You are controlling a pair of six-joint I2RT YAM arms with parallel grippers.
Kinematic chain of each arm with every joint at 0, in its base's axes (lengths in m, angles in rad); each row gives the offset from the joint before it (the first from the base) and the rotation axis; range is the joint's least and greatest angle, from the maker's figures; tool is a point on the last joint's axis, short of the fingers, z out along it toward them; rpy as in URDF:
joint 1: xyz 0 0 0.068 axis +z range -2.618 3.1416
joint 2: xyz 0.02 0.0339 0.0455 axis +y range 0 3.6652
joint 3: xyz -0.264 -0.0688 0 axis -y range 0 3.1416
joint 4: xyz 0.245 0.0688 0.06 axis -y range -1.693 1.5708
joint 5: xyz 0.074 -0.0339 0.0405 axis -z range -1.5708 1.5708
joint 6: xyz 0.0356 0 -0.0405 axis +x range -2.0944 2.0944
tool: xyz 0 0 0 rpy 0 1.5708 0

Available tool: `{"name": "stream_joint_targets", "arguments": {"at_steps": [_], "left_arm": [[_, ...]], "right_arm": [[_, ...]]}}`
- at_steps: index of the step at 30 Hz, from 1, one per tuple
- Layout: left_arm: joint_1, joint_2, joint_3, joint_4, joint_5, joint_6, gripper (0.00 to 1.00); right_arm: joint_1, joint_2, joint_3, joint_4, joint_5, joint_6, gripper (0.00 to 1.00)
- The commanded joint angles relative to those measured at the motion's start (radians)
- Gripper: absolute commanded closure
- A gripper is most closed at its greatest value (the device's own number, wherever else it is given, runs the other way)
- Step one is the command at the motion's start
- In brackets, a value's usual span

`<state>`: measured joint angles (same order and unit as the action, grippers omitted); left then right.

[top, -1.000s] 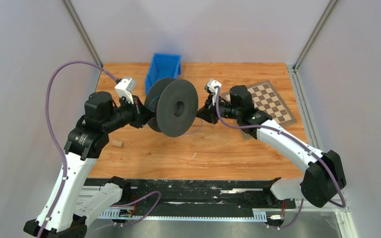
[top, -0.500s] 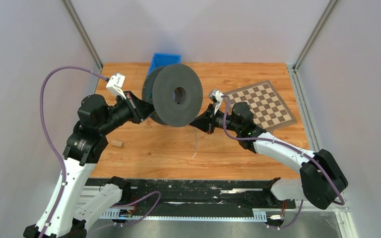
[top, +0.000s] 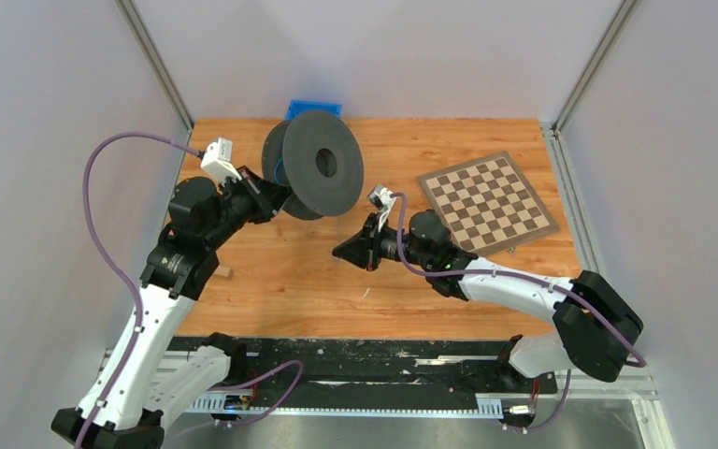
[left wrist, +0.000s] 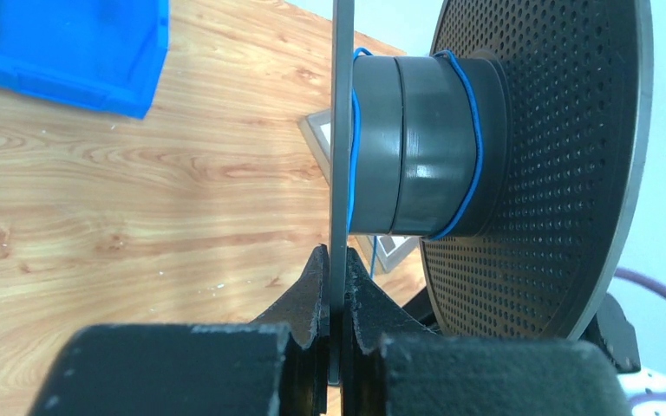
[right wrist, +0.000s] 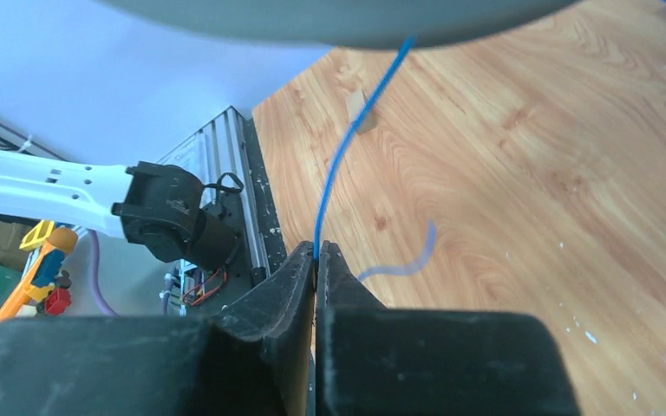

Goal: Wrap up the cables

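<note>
Over the orange-brown wooden tabletop [top: 290, 290] I have the big black plastic spool [top: 323, 173], two perforated discs on a dark hub, held in the air toward the far left of centre. My left claw [left wrist: 336, 277] is pressed together on the thin rim of the spool's farther, left-hand disc, carrying the whole thing by that edge. My right claw [right wrist: 316, 256] sits lower and nearer, just right of the spool, with its jaws pinching the thin blue flexible cable [right wrist: 338, 173].

The cable runs from that pinch up to the spool, and the left wrist view shows a couple of turns lying on the hub, one close to each disc. A blurred loose stretch trails on the wood beyond.

I judge this to be mid-winding, with few turns laid. The next move calls for sweeping the right claw around the hub with the line taut, so that it lands between the discs and does not slip over a rim.
</note>
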<state>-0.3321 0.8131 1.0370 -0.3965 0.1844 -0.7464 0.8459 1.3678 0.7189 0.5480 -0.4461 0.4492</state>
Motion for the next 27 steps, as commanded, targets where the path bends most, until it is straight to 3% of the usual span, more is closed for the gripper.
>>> {"name": "stream_joint_targets", "arguments": {"at_steps": [1, 4, 7, 11, 15, 22, 27], "left_arm": [[0.004, 0.012, 0.023, 0.175, -0.077, -0.046, 1.0], [0.004, 0.019, 0.017, 0.175, -0.107, -0.046, 1.0], [0.004, 0.02, 0.012, 0.178, -0.115, -0.053, 1.0], [0.004, 0.02, 0.014, 0.178, -0.11, -0.048, 1.0], [0.004, 0.021, 0.037, 0.13, -0.12, -0.044, 1.0], [0.004, 0.036, 0.144, -0.043, -0.143, -0.049, 1.0], [0.004, 0.062, 0.244, -0.185, -0.134, -0.031, 1.0]], "right_arm": [[0.04, 0.013, 0.027, -0.003, 0.101, 0.036, 0.95], [0.064, 0.036, 0.044, -0.033, 0.128, 0.027, 0.93], [0.071, 0.065, 0.048, -0.02, 0.124, 0.026, 1.0], [0.07, 0.083, 0.045, 0.009, 0.129, 0.003, 1.0], [0.07, 0.057, 0.032, 0.021, 0.124, -0.141, 0.94], [0.132, -0.089, -0.082, 0.026, 0.215, -0.819, 0.53], [0.135, -0.186, -0.276, 0.22, 0.163, -1.291, 0.46]]}}
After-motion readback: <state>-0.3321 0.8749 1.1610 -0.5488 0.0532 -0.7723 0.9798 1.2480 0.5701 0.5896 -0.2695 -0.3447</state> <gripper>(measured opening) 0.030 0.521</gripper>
